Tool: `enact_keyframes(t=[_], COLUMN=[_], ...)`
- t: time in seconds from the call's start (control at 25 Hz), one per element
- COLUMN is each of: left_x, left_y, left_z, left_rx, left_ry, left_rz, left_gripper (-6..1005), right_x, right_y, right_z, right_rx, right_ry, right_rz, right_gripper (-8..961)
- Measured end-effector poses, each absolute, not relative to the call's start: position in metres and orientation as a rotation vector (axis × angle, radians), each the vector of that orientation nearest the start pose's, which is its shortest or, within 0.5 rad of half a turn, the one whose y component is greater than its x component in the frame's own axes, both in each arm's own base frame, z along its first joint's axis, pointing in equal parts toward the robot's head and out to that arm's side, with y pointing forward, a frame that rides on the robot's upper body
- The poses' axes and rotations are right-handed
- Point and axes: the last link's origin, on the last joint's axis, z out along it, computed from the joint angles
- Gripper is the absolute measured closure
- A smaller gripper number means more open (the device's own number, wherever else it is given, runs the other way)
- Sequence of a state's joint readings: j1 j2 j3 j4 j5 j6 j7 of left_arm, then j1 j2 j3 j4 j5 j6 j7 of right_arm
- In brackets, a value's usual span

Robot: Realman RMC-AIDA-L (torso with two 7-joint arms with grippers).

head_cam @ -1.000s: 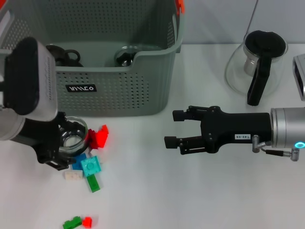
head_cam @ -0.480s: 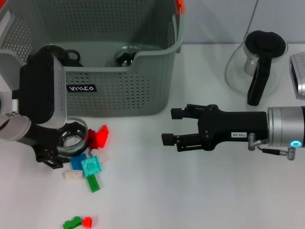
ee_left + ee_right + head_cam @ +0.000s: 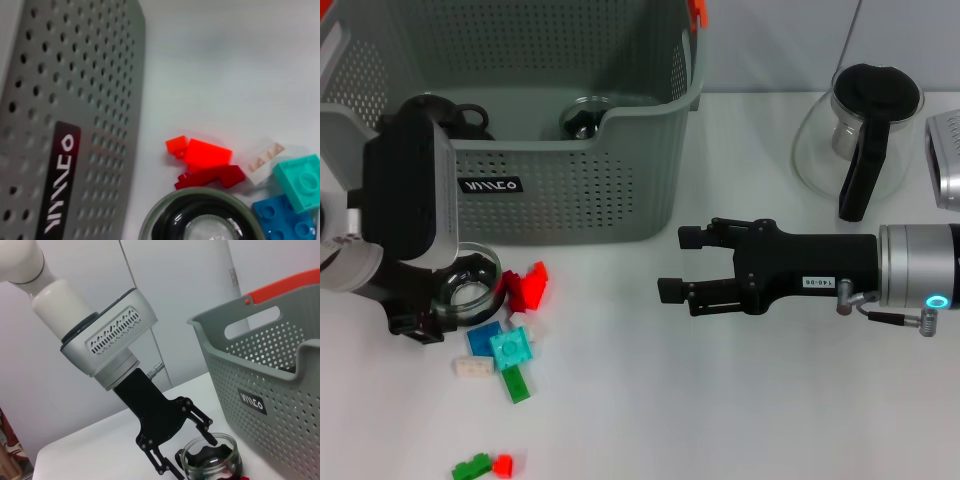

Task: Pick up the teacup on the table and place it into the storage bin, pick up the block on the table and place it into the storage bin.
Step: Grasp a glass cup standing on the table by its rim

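1 left hand (image 3: 187,452) straddles teacup (image 3: 210,457); head view hides fingers.

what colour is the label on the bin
Black with white lettering, on the grey-green bin; the label shows best in the left wrist view.

Bright even overhead lighting, white worktop (image 3: 720,400) nearly shadowless, soft shadow under the right tool (image 3: 678,265), glints on the glass coffee pot (image 3: 850,130), left wrist view soft and blurred close up, storage bin (image 3: 60,100) holes smeared
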State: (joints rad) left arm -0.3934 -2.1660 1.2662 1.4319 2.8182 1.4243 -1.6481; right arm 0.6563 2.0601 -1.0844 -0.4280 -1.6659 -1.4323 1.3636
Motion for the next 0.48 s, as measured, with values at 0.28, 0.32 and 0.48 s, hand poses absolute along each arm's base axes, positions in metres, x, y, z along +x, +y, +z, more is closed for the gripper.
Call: enact_keyframes(t=[0.28, 0.32, 0.48], left_x=[-0.248, -0.247, -0.244], left_y=[0.332, 0.331, 0.330], left_z=[0.014, 0.012, 0.008], left_rx=[-2.701, -2.708, -2.718], left_ry=[0.036, 0.039, 0.046], left_rz=[0.816, 0.818, 0.824], left_gripper=[319, 325, 350], right_x=[0.212, 0.212, 0.212], right_y=[0.339, 0.339, 0.340], right_z=[-0.057, -0.057, -0.057], right_rx=[-2.888, -2.888, -2.889], right_ry=[0.629, 0.628, 0.624], right_rz=[0.807, 0.807, 0.807], right_gripper=[27, 27, 27])
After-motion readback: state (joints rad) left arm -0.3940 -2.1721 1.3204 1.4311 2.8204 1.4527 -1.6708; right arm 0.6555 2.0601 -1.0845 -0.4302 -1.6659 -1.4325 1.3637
